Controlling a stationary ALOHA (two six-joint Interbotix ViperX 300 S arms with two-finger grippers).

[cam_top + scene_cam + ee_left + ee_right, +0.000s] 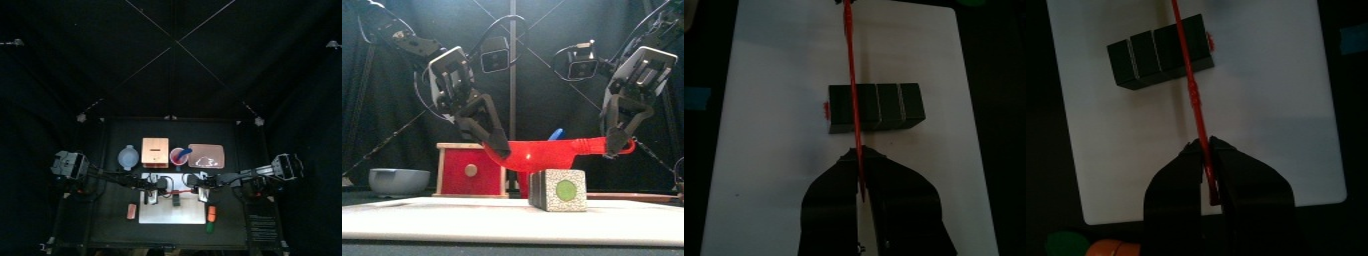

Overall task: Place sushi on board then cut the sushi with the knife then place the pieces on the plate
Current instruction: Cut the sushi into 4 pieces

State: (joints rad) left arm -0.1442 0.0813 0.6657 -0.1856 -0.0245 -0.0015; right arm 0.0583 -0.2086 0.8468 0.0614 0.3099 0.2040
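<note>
A toy sushi roll (565,188) of several dark green blocks lies on the white cutting board (422,215). A red toy knife (549,153) stretches level just above the roll, held at both ends. My left gripper (500,150) is shut on one end and my right gripper (616,140) on the other. In the left wrist view the knife (848,80) crosses the roll (885,105) near one end block, ahead of my left gripper (855,155). In the right wrist view the knife (1189,70) passes over the roll (1153,55) from my right gripper (1201,145).
Behind the board stand a wooden box with a red drawer front (472,168), a blue-grey bowl (398,180), a pink tray (210,157) and a blue knife (553,133) sticking up. Small toy foods lie left (132,210) and right (211,214) of the board.
</note>
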